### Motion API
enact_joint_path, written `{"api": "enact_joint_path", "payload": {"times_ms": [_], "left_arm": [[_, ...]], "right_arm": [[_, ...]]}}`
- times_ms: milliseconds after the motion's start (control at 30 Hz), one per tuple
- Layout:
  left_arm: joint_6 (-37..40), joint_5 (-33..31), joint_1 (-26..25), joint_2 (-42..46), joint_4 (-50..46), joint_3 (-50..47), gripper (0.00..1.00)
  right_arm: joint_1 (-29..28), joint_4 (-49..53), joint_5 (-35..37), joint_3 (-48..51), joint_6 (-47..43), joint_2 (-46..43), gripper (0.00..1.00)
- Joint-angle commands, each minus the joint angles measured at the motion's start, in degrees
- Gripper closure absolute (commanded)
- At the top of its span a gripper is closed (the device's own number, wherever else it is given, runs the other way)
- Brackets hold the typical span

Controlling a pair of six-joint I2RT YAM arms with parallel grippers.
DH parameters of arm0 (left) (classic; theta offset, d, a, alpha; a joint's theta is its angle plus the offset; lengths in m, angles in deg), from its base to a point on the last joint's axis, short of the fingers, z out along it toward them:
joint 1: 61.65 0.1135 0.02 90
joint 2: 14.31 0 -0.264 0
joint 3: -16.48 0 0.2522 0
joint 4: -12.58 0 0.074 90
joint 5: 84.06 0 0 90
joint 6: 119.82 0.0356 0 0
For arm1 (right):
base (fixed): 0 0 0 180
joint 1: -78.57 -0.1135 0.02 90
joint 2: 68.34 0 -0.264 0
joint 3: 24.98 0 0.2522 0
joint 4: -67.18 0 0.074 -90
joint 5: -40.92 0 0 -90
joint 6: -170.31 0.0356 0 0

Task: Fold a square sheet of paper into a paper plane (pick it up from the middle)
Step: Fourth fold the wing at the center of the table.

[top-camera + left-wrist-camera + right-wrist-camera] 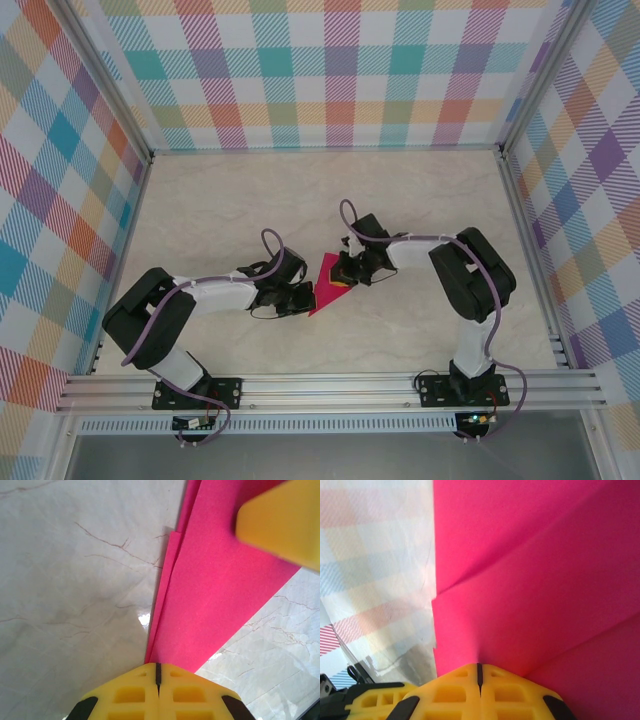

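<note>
The left gripper (157,672) is pinching the pointed end of the folded magenta sheet of paper (215,595) with closed fingers. The right gripper (480,672) is sliding over the top of the paper, pressing it down, the sheet spanning between the 2.

The top camera looks steeply down from 6 o'clock, far above the whole desk (420,190). Wrist cameras peer past the left tool (157,669) and right tool (479,669), very near; all share the pink paper (325,285).

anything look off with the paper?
Slightly: the pink paper has misaligned layers in the left wrist view, a narrow lower strip jutting past its left edge. No tears seen. Left gripper pinches it and right gripper slides over it, pressing down.
</note>
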Motion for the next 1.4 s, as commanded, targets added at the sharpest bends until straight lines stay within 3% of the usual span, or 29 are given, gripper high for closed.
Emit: {"api": "enact_joint_path", "payload": {"times_ms": [0, 533, 900, 967, 1133, 1367], "left_arm": [[1.5, 0.3, -0.6, -2.2, -7.6, -2.0, 1.00], [1.8, 0.1, -0.6, -1.7, -7.9, -1.9, 1.00], [1.7, 0.0, -0.7, -1.5, -8.0, -1.7, 1.00], [1.7, 0.0, -0.7, -1.6, -8.0, -1.7, 1.00], [1.6, 0.1, -0.7, -1.8, -7.8, -1.5, 1.00], [1.7, -0.1, -0.7, -1.6, -8.1, -1.0, 1.00]], "right_arm": [[3.5, 1.1, 6.9, -1.5, -2.6, 2.6, 0.95], [9.9, 1.8, 7.4, -4.7, -5.6, 4.1, 0.96], [13.5, 1.3, 3.6, -7.1, -5.2, -0.9, 0.96], [12.5, -1.1, 0.7, -4.4, -3.0, -4.6, 0.95], [7.4, -3.6, 1.8, 3.5, 1.1, -13.3, 0.95], [-1.0, 0.0, 2.8, 4.2, 2.7, -13.7, 0.95]]}}
